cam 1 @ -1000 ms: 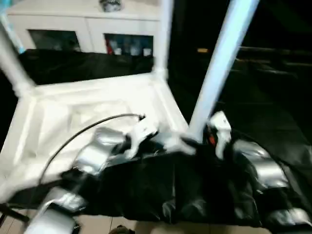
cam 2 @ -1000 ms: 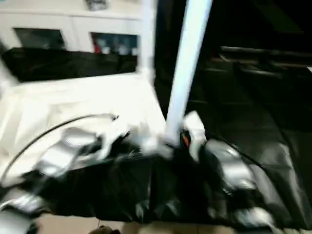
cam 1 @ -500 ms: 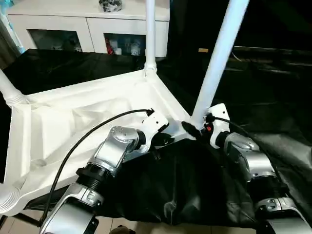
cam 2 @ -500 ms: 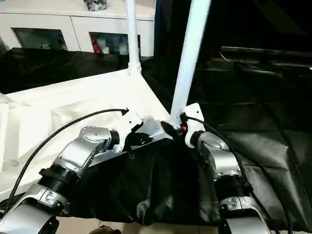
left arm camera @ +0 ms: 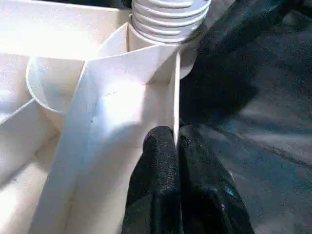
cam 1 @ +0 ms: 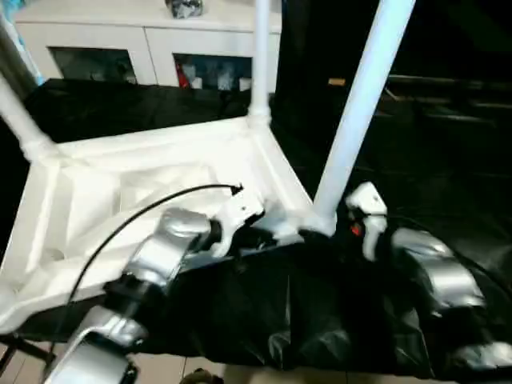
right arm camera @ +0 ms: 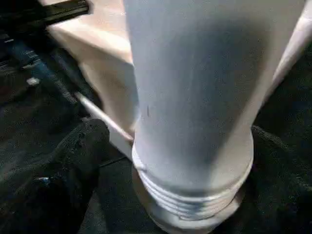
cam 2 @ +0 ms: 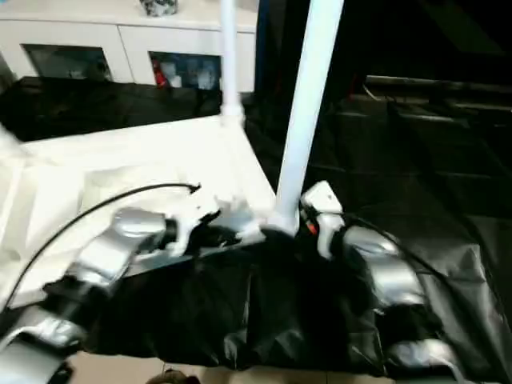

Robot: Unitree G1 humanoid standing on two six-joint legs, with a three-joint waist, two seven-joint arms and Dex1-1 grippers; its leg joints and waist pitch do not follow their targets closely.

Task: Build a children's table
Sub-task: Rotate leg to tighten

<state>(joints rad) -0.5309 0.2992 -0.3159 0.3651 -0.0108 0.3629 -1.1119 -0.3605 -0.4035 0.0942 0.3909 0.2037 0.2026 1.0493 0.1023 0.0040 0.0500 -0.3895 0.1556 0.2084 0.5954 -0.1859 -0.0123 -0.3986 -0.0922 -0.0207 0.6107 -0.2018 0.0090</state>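
Backed off from the near leg since half a second ago: right hand (cam 1: 362,218), then pressed against the foot of that leg, now just beside it with a small dark gap between. Spread wider too, one black finger (right arm camera: 73,161) standing apart from the leg in the right wrist view, nothing gripped. Whole head view shifted as well, but the slide of the table counts as a move of the thing, not just as camera motion.

White plastic children's table (cam 1: 120,200) lying upside down on a counter draped in black cloth (cam 1: 336,320), rim upward, near corner at the counter's front edge. Long tapered white leg (cam 1: 360,104) seated in that near corner socket, ribbed end (right arm camera: 192,204) down in the collar, long axis rising almost upright and leaning slightly to the right. Second leg (cam 1: 259,56) upright at the far corner, third leg (cam 1: 20,112) at the left corner.

Left hand (left arm camera: 176,144) pressed together, pinching the thin rim wall (left arm camera: 171,102) of the table just beside the near socket, holding the top down.

Near leg lying to the left of the right hand, and the right hand the nearer of the two to it. Any further tightening would probably call for a grasp around the shaft low down and a turn about that upright axis.

White cabinet with glass doors (cam 1: 120,48) behind, well apart.
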